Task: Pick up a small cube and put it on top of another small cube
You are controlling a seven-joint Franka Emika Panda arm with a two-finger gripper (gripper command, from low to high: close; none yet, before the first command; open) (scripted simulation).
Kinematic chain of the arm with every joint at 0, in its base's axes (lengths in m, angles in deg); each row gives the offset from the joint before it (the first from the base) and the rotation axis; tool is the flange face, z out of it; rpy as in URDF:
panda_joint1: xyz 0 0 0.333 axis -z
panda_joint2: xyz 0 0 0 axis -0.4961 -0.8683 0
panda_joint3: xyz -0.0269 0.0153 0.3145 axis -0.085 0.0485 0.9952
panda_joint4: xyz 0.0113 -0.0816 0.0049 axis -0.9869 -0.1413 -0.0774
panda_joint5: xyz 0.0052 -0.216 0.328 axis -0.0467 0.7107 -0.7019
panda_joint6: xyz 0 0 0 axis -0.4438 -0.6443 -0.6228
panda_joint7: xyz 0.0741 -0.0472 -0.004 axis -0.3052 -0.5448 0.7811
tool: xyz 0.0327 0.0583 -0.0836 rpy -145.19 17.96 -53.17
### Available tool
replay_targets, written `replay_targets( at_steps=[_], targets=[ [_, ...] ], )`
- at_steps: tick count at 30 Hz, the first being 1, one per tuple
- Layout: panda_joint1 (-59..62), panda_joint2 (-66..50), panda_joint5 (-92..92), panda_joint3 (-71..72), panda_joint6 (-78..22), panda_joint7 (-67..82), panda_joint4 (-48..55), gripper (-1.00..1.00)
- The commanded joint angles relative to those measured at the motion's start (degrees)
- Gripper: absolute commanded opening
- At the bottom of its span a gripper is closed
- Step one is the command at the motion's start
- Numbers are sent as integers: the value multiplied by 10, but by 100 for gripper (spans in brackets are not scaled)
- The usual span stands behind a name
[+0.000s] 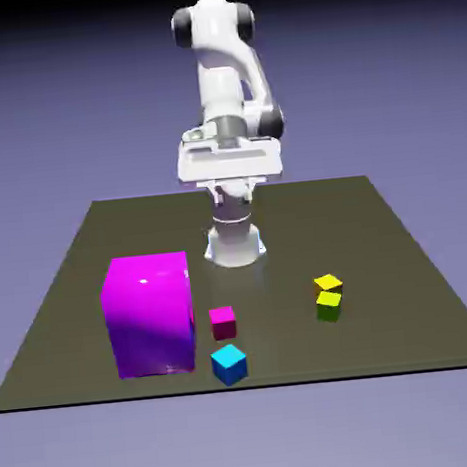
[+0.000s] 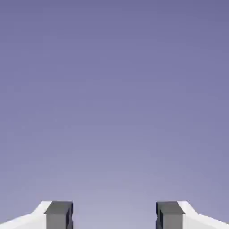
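The small orange-yellow cube point(image 1: 328, 285) sits just behind a lime-green small cube point(image 1: 329, 308) on the exterior view's right side of the table. My gripper point(image 1: 230, 175) is raised high above the table near the robot's base, far from both cubes. In the hand view the gripper point(image 2: 114, 215) is open: the two grey fingertips point(image 2: 58, 214) stand wide apart with nothing between them, and only the plain backdrop shows beyond.
A big magenta block point(image 1: 150, 314) stands on the exterior view's left of the dark table point(image 1: 398, 232). A small magenta cube point(image 1: 223, 322) lies beside it, and a cyan cube point(image 1: 229, 363) sits near the front edge.
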Motion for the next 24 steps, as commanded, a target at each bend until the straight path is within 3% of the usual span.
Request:
replay_targets(
  at_steps=[1,24],
  targets=[
    [8,-13,6,15,-11,25,6,0],
    [202,-323,139,358,-272,598,149,0]
  ],
)
